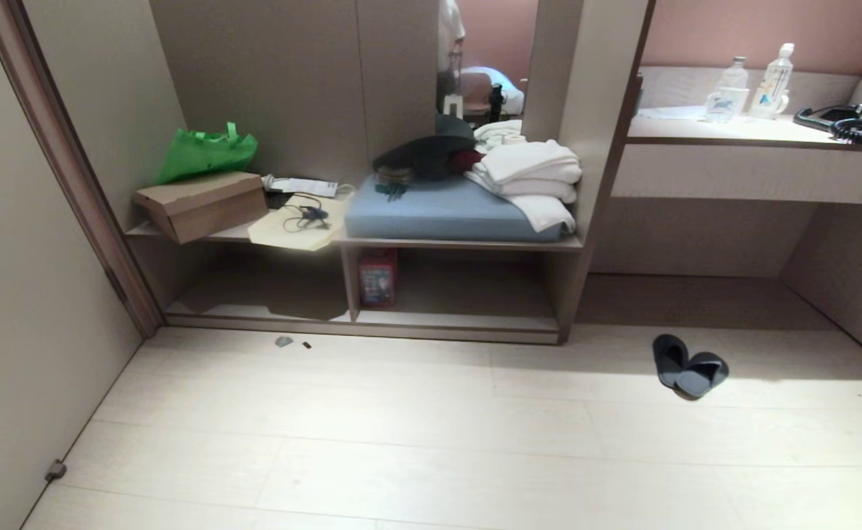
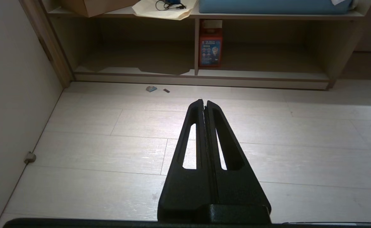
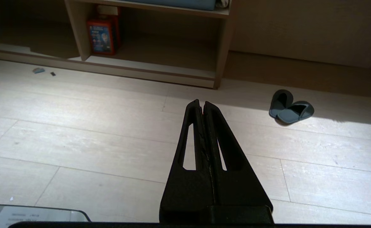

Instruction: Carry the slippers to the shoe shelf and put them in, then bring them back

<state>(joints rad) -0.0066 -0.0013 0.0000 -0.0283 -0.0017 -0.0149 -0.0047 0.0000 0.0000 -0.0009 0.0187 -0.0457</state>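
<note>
The dark blue-grey slippers (image 1: pixel 688 366) lie on the pale floor at the right, one overlapping the other; the right wrist view shows the slippers (image 3: pixel 290 110) ahead of and to the side of my right gripper (image 3: pixel 201 103). The shoe shelf (image 1: pixel 445 294) is the low open cubby row in the built-in unit, split by a thin divider with a small red box beside it; the shelf (image 2: pixel 261 60) also faces my left gripper (image 2: pixel 204 102). Both grippers are shut and empty, held above bare floor well short of shelf and slippers. Neither arm shows in the head view.
On the ledge above the cubbies sit a cardboard box (image 1: pixel 201 205), green bag (image 1: pixel 206 153), blue cushion (image 1: pixel 442 210) and white towels (image 1: pixel 534 180). A desk (image 1: pixel 762 140) with bottles stands at right. Two small scraps (image 1: pixel 284 341) lie on the floor; a doorstop (image 1: pixel 55 470) is by the left wall.
</note>
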